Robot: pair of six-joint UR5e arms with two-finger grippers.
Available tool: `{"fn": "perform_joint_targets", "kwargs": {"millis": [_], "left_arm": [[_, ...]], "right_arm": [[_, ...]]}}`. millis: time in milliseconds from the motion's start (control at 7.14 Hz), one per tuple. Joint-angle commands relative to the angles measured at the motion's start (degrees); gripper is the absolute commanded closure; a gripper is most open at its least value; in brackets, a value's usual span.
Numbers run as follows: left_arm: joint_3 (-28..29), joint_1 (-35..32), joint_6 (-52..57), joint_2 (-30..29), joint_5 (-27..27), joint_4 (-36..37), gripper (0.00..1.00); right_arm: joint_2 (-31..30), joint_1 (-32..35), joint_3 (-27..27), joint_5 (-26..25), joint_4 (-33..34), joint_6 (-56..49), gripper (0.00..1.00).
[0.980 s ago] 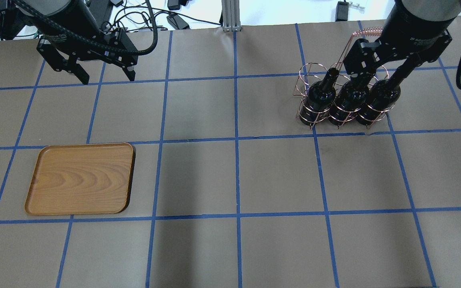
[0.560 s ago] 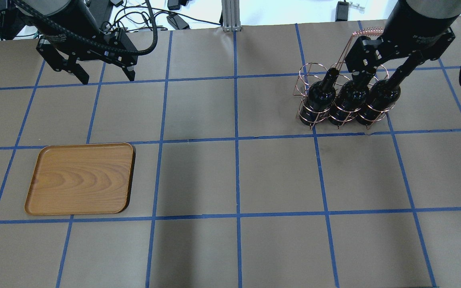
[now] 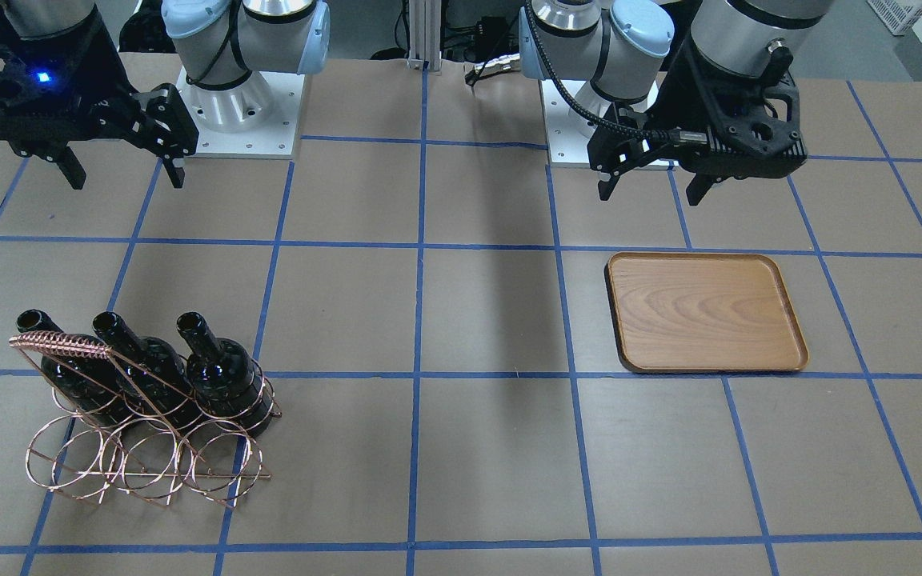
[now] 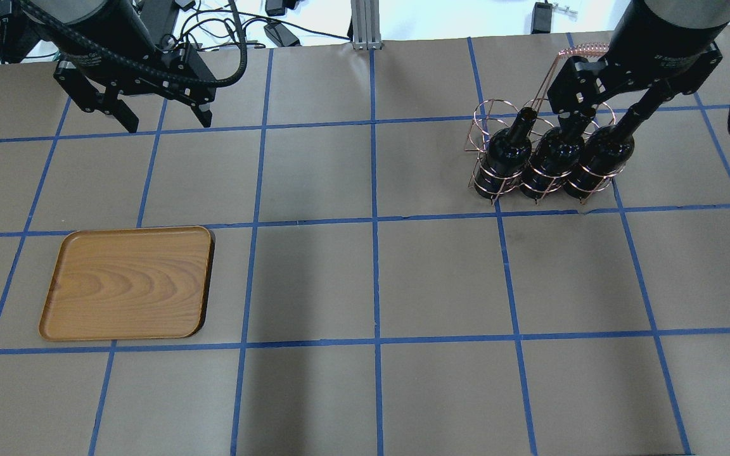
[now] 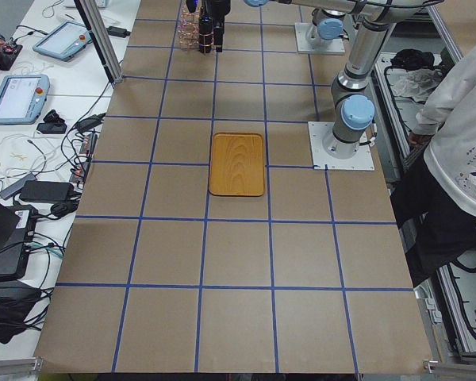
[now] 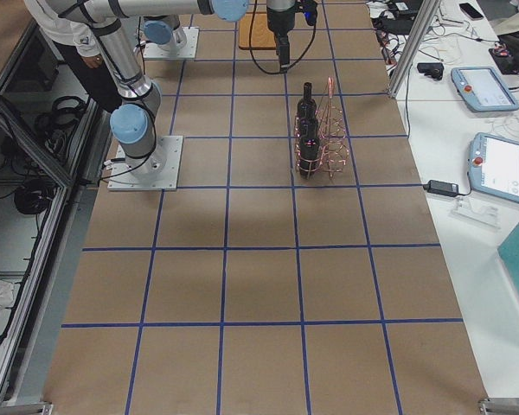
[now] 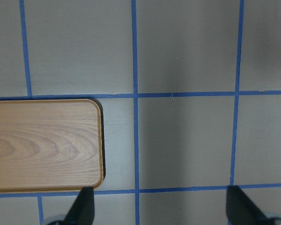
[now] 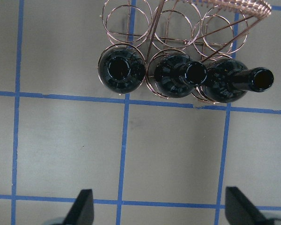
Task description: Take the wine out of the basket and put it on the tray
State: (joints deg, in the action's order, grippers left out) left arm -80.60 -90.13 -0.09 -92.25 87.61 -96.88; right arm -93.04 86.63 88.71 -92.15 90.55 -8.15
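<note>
Three near-black wine bottles (image 4: 507,152) (image 3: 221,372) (image 8: 122,70) stand in the near row of the copper wire basket (image 4: 484,114) (image 3: 133,468) (image 8: 178,23); its far row of rings is empty. My right gripper (image 4: 602,120) (image 3: 126,172) (image 8: 161,213) is open and empty, high above the table on the robot's side of the basket. The wooden tray (image 4: 127,283) (image 3: 705,312) (image 7: 42,145) lies empty at the table's left. My left gripper (image 4: 167,121) (image 3: 651,192) (image 7: 160,213) is open and empty, hovering beside the tray's edge.
The table is brown paper with a blue tape grid (image 4: 374,221). The two arm bases (image 3: 241,104) stand at the robot's edge. A metal post (image 4: 362,25) and cables lie beyond the far edge. A person (image 5: 460,151) stands by the robot.
Both arms have shifted only slightly; the right gripper rose a little. Both grippers stay open. Bottles, basket and tray have not moved.
</note>
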Motion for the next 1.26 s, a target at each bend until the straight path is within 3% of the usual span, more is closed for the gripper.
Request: {"fn": "perform_joint_targets", "kwargs": {"millis": [0, 560, 1120], "left_arm": [[0.00, 0.13, 0.00, 0.66, -0.07, -0.07, 0.00], [0.00, 0.13, 0.18, 0.93, 0.02, -0.07, 0.00], [-0.18, 0.13, 0.17, 1.46, 0.20, -0.60, 0.00]], "right_arm": [[0.05, -0.06, 0.06, -0.05, 0.59, -0.02, 0.00], [0.40, -0.75, 0.06, 0.13, 0.86, -0.11, 0.00], [1.79, -1.55, 0.76, 0.92, 6.28, -0.28, 0.00]]}}
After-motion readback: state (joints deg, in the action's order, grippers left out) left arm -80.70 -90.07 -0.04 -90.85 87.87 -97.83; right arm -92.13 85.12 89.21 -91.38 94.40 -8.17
